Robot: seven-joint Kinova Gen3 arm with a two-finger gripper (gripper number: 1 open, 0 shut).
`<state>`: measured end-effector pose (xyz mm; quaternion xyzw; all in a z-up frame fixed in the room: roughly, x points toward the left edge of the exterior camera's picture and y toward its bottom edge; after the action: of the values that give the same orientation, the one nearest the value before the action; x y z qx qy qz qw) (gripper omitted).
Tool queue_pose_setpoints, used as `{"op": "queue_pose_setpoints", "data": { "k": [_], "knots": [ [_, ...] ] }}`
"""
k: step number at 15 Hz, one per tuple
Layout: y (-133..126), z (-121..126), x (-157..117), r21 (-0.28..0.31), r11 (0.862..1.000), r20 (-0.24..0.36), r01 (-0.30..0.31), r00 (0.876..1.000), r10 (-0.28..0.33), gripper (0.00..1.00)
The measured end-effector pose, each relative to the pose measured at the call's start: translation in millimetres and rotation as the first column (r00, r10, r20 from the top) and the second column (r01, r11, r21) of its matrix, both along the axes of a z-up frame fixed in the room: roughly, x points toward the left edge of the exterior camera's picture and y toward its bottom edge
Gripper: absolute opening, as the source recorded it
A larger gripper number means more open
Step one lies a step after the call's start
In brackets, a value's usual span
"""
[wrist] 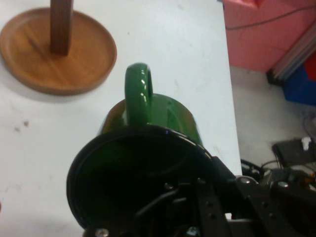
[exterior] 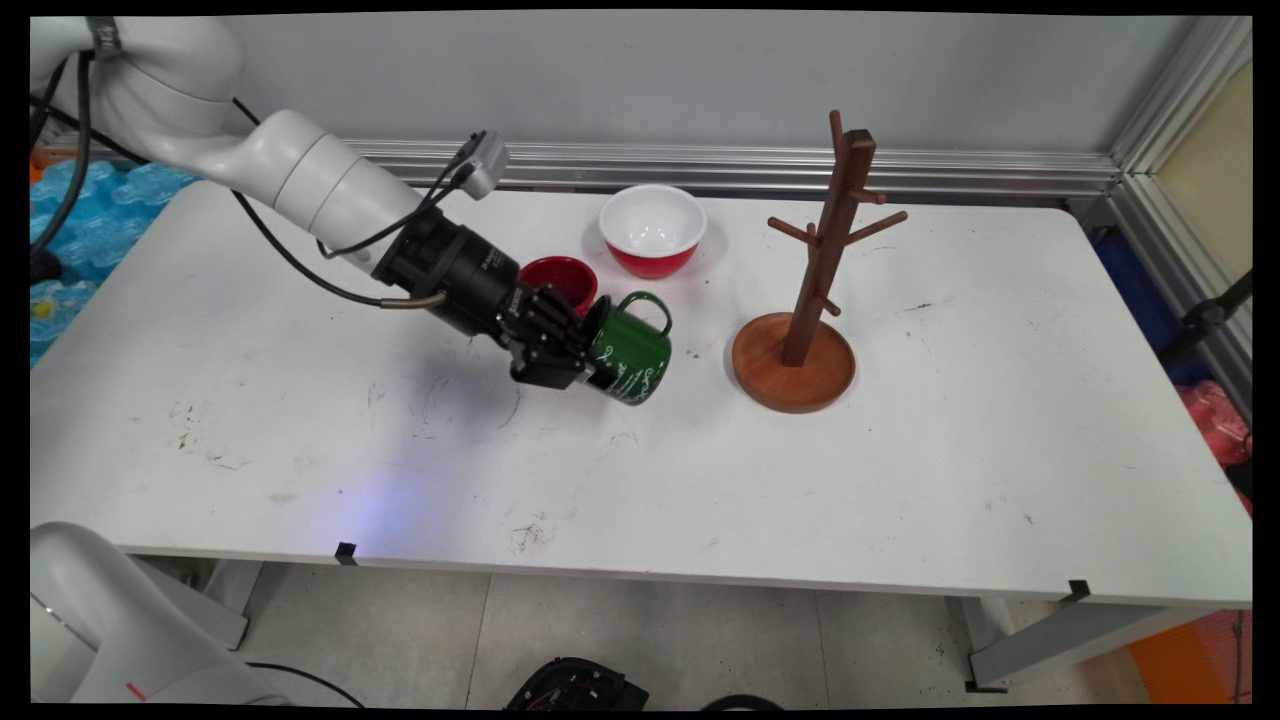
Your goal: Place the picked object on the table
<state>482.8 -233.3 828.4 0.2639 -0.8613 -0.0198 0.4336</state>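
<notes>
A green enamel mug (exterior: 632,350) with white lettering is tipped on its side just above the table, its mouth toward the hand and its handle (exterior: 652,305) pointing up and back. My black gripper (exterior: 585,355) is shut on the mug's rim. In the hand view the mug (wrist: 148,148) fills the lower middle, its dark rim (wrist: 89,158) toward the camera and its green handle (wrist: 137,91) on top. A wooden mug tree (exterior: 815,270) with several pegs stands on a round base (exterior: 795,375) to the mug's right; its base (wrist: 59,59) shows at upper left in the hand view.
A small red cup (exterior: 560,278) sits just behind the gripper. A red bowl with a white inside (exterior: 652,230) stands farther back. The table's right edge (wrist: 229,98) and the floor beyond show in the hand view. Blue plastic lies off the table's left side (exterior: 90,220).
</notes>
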Motion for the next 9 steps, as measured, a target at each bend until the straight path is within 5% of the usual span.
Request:
{"op": "queue_pose_setpoints", "data": {
  "k": [9],
  "knots": [
    [4.9, -7.7, 9.0, 0.028, 0.999, 0.085, 0.016, 0.996, -0.018, 0.00]
  ]
}}
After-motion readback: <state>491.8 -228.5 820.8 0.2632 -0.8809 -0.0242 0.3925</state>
